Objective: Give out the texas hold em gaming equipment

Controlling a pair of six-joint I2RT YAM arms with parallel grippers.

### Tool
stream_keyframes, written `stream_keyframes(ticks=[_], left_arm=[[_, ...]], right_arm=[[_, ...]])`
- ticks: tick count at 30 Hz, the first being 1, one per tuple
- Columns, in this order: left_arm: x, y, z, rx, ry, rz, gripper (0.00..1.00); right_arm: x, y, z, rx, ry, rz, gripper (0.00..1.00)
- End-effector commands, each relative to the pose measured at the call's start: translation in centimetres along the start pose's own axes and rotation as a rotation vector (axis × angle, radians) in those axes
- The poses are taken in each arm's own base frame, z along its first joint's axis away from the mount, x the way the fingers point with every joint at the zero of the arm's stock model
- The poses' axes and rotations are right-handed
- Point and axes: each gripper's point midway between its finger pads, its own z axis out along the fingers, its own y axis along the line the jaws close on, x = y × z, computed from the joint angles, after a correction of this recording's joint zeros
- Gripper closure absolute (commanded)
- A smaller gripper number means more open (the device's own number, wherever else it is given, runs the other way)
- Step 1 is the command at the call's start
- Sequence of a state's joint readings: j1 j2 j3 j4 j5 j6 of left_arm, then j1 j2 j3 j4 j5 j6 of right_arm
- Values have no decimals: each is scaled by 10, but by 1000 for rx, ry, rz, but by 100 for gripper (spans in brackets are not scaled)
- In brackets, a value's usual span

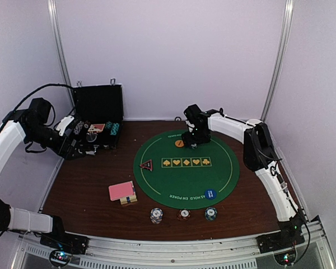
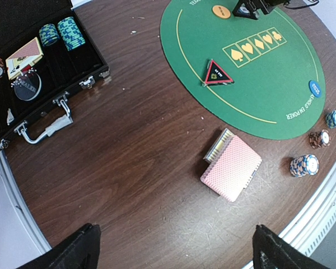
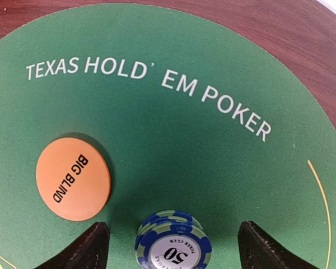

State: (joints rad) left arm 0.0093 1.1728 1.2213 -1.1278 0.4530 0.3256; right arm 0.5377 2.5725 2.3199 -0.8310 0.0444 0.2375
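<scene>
Brown desk (image 1: pixel 84 185), green mat (image 1: pixel 227 168). Right claw (image 3: pixel 169 246) released astride chips (image 3: pixel 173 224) at mat's far edge; left claw (image 2: pixel 176 249) released.

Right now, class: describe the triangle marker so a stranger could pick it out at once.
Find the round green mat on the brown table. Near its left edge, left of the yellow suit row, lies the marker. It alone is a triangle, red-rimmed and black; the orange disc and blue disc are round.
</scene>
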Motion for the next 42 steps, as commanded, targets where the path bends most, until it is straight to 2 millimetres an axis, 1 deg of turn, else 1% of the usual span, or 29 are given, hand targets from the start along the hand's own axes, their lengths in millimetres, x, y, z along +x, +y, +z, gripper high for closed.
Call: stream_keyframes(ticks=[1, 3, 4, 7, 9, 10, 11, 12, 14, 15, 17, 19, 21, 23, 24, 26, 28, 29, 30, 32, 34, 36, 39, 42], left_arm=[[-4, -3, 0, 13, -14, 24, 3], [-5, -3, -2, 11, -19, 24, 3], [-6, -3, -2, 13, -21, 25, 2], [-7, -3, -3, 8, -23, 28, 3], [-8, -2, -5, 0, -27, 30, 2], [-8, -2, -6, -6, -29, 31, 2], [-8, -2, -7, -13, -31, 35, 2], [-8, -1, -8, -19, -32, 36, 2], [-9, -1, -11, -27, -39, 40, 3], [-10, -2, -13, -30, -43, 44, 3], [-11, -3, -15, -34, -51, 49, 2], [-11, -3, -17, -37, -55, 50, 2], [-11, -2, -17, -43, -55, 47, 2], [-12, -2, -19, -50, -57, 47, 2], [-12, -1, -19, -52, -57, 46, 3], [-12, -1, -20, -54, -58, 48, 3], [-13, -1, -20, -58, -61, 49, 2], [-12, -2, -21, -57, -60, 49, 2], [-12, -2, -21, -56, -61, 49, 2], [-12, -2, -21, -58, -58, 49, 3], [-12, -2, -21, -56, -56, 50, 3], [-11, -2, -20, -53, -55, 51, 2], [-10, -2, -19, -50, -49, 48, 2], [-9, -3, -18, -42, -43, 42, 2]], right_arm=[[-14, -11, -19, 38, -35, 4, 13], [-24, -11, -35, 41, -65, -1, 3], [-28, -11, -46, 41, -81, -9, 1], [-46, -11, -83, 59, -163, -19, 1], [-67, -24, -112, 105, -279, 65, 2], [-74, -32, -126, 128, -332, 115, 7], [-81, -34, -139, 103, -372, 138, 10], [-81, -32, -146, 49, -381, 156, 10], [-89, -32, -162, -68, -407, 214, 8], [-90, -33, -166, -122, -399, 245, 2], [-87, -34, -169, -206, -368, 307, 1], [-80, -36, -169, -226, -331, 331, 1], [-66, -34, -168, -201, -281, 307, 1], [-49, -29, -168, -165, -234, 247, 1], [-40, -24, -171, -148, -222, 203, 1], [-17, -9, -176, -148, -187, 114, 0], [9, -5, -181, -87, -158, 59, 1], [28, -4, -181, -51, -132, 26, 1], [38, -8, -187, 3, -137, 6, 1], [65, -5, -199, 35, -114, -10, 1], [93, -1, -210, 28, -87, 0, 0], [122, 9, -221, -10, -84, -11, 0], [162, 23, -240, -23, -60, -56, 1], [205, 35, -247, -67, 6, -79, 5]])
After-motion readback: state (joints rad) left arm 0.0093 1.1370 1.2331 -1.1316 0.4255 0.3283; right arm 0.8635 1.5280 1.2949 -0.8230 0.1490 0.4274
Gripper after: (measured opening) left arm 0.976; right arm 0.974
